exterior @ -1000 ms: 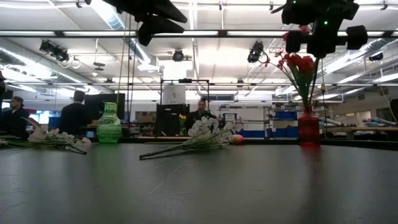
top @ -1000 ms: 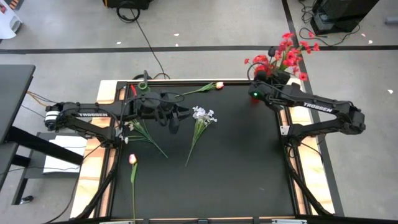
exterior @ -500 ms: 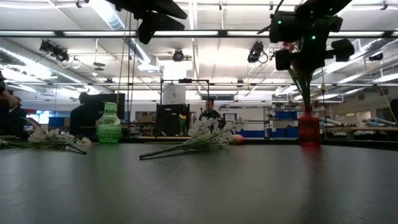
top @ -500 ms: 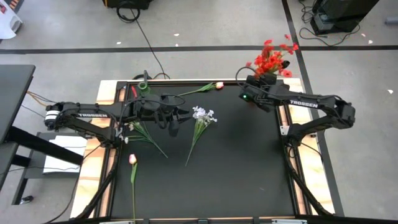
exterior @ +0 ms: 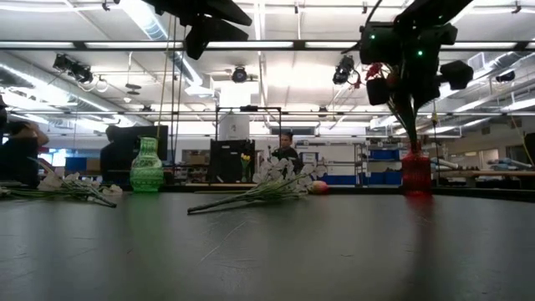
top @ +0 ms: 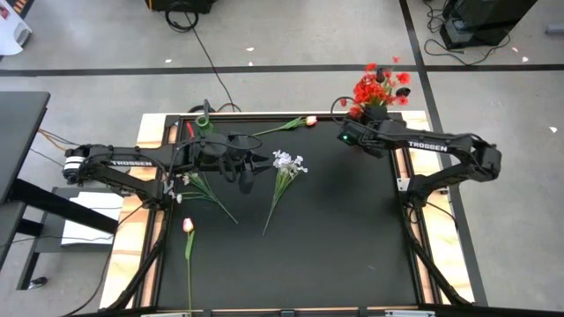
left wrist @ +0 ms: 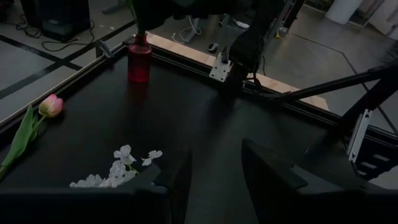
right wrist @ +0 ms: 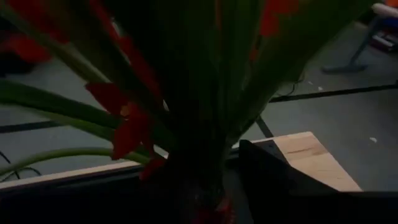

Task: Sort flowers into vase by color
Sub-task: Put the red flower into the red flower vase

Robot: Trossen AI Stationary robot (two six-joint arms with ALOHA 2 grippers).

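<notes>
1. A black table (top: 335, 238) with pale wooden edges stands on a grey floor crossed by dark tape lines. In the low view a bright workshop lies behind it, with people (exterior: 286, 150) at benches.

2. The right gripper (top: 352, 134) hangs at the table's far right corner, just beside the red vase (exterior: 415, 171). The bunch of red flowers (top: 377, 86) stands in that vase, its stems rising right in front of these fingers.

3. In the right wrist view one dark finger (right wrist: 273, 174) shows beside the green stems and red blooms, which fill the picture. Whether the fingers press the stems or stand off them I cannot tell.

4. The left gripper (top: 248, 178) hovers over the table's far left part. Its two fingers (left wrist: 280, 180) stand apart with a gap between them and pinch nothing.

5. A bunch of white flowers (top: 285, 173) lies flat just beside the left fingers, on the side toward the table's middle, its stem running toward the near edge.

6. A second white bunch (top: 201, 185) lies on the other side of the left fingers, under the left arm.

7. One pink-white bud (top: 310, 121) lies along the far edge, beyond the left fingers. Another pink bud (top: 187, 225) lies by the near left edge, well apart from both grippers.

8. A green vase (exterior: 146, 167) stands at the far left corner, behind the left arm.
</notes>
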